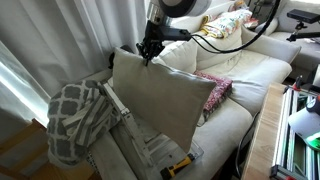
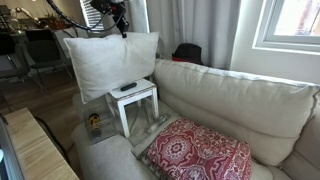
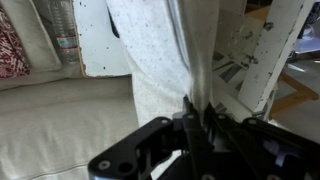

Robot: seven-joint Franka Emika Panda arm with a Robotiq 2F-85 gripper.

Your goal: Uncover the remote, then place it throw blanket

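A large cream pillow [image 2: 110,60] hangs by its top edge from my gripper [image 2: 122,28], which is shut on the fabric. Beneath the pillow's lower corner, a dark remote [image 2: 128,86] lies uncovered on a small white side table [image 2: 140,100]. From the opposite side, the pillow [image 1: 160,95] dangles under the gripper [image 1: 150,52] and hides the remote. The grey-and-white patterned throw blanket [image 1: 75,120] is draped beside the sofa. In the wrist view the pillow cloth [image 3: 160,50] is pinched between my fingers [image 3: 188,120].
A red paisley cushion [image 2: 200,150] lies on the cream sofa [image 2: 240,100] seat. A yellow-and-black object [image 1: 183,160] sits low by the sofa front. Curtains [image 1: 50,40] hang behind; chairs and a desk [image 2: 30,55] stand beyond the side table.
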